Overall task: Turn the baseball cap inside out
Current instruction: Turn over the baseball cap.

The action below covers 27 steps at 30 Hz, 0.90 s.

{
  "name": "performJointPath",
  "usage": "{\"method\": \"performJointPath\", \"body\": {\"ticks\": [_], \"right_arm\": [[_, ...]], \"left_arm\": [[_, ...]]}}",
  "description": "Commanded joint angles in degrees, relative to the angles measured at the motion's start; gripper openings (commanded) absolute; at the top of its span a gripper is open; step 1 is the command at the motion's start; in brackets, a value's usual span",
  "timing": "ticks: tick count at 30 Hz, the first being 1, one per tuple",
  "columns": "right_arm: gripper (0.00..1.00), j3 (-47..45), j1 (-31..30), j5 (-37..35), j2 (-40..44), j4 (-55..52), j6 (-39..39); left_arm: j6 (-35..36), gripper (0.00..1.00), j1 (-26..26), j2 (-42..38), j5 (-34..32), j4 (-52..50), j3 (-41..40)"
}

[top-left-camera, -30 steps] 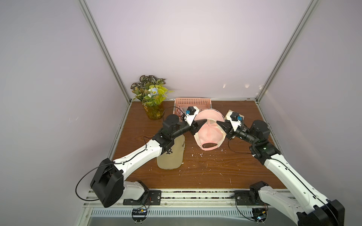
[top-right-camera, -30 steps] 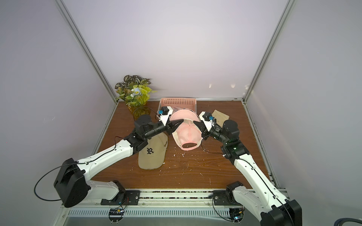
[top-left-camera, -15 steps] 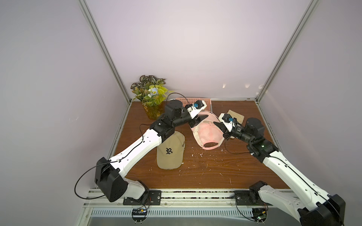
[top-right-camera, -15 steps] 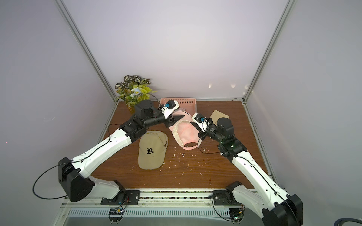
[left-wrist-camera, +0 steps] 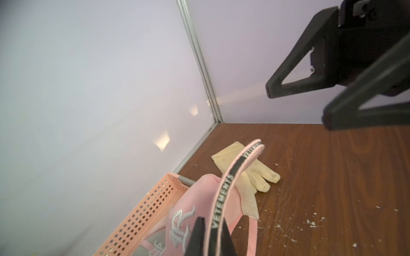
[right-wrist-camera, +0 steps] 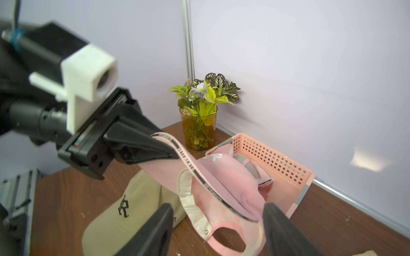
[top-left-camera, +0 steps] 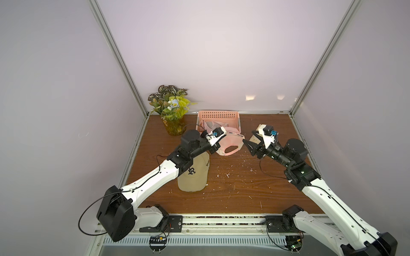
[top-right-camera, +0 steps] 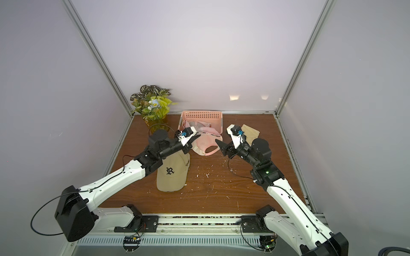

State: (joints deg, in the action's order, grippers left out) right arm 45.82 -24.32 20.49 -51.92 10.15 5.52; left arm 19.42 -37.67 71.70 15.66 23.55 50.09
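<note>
The left gripper (right-wrist-camera: 164, 150) pinches the banded rim of the pink cap (top-left-camera: 230, 147), its fingers (left-wrist-camera: 197, 237) closed tight on it. The cap hangs in the air in front of the pink basket (top-left-camera: 218, 115), well above the table. The right gripper (top-left-camera: 249, 141) has its fingers spread, holding nothing, just beside the cap.

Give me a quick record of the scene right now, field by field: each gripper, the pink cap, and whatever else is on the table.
left gripper: shut on the pink cap's black lettered band
right gripper: open, holding nothing, just beside the cap
pink cap: fully lifted, hanging from the left gripper in front of the basket
beige cap: flat on the table, partly under the left arm
pink basket: at the back wall, with more pink fabric in it
glove: lying on the table
plant: back left corner, in an amber cup
</note>
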Motion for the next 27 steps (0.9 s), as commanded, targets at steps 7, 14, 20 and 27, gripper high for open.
{"method": "performJointPath", "body": {"ticks": [7,14,20,27], "right_arm": [[0.55,3.96,6.25,13.87,-9.49,2.57,47.83],[0.58,1.52,6.17,12.9,-8.42,7.97,54.28],[0.59,-0.01,6.21,14.34,-9.86,13.71,58.46],[0.56,-0.23,6.17,13.7,-10.37,15.41,59.5]], "left_arm": [[2.55,0.0,-0.12,-3.04,-1.53,27.42,-8.35],[5.7,0.0,-0.81,-2.3,0.57,28.48,-9.14],[6.97,0.0,-1.44,-1.75,1.35,28.86,-9.48],[8.43,0.0,-1.98,-1.44,3.22,30.34,-10.51]]}}
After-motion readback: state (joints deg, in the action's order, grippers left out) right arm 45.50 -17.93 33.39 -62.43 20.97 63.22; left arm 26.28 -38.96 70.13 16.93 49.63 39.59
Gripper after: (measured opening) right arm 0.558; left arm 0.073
